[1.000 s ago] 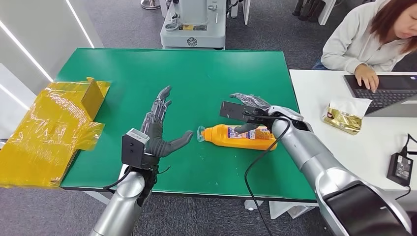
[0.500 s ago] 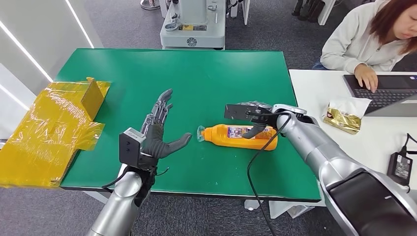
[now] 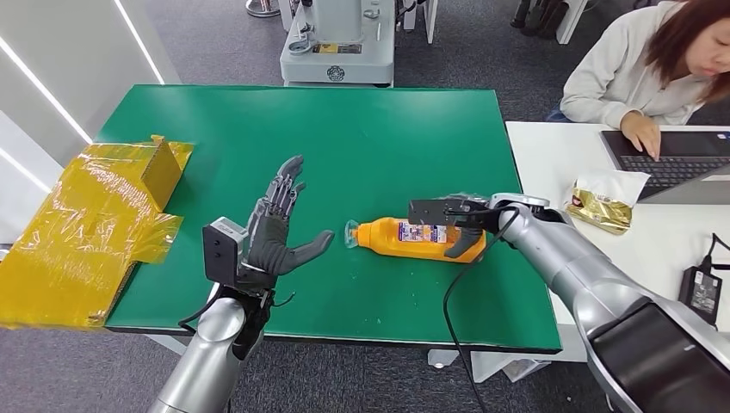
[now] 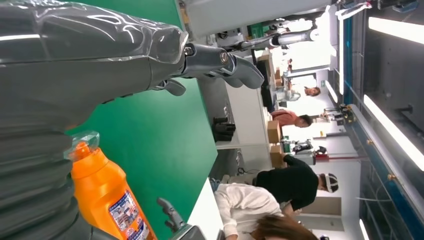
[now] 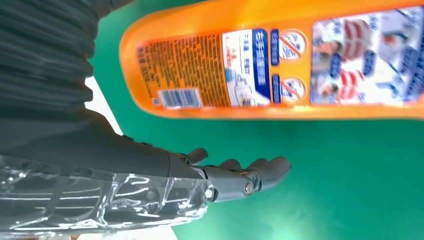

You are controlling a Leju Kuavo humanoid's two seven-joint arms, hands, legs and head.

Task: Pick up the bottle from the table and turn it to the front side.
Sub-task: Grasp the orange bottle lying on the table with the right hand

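Observation:
An orange bottle lies on its side on the green table, cap pointing toward my left hand. Its label with a barcode faces the right wrist view, bottle. My right hand hovers over the bottle's thick end, thumb in front of it and fingers behind. In the right wrist view green table shows between the bottle and the fingers, so nothing is gripped. My left hand stands with fingers spread, a short gap left of the cap. The left wrist view shows the bottle beyond my left hand.
A yellow-wrapped cardboard box overhangs the table's left edge. To the right stands a white table with a laptop, a snack bag and a power adapter; a person sits there. A black cable hangs from my right arm.
My right hand has sunk and shifted right along the bottle, its thumb coming down in front of the bottle's thick end. The left hand has barely moved. The bottle lies where it was.

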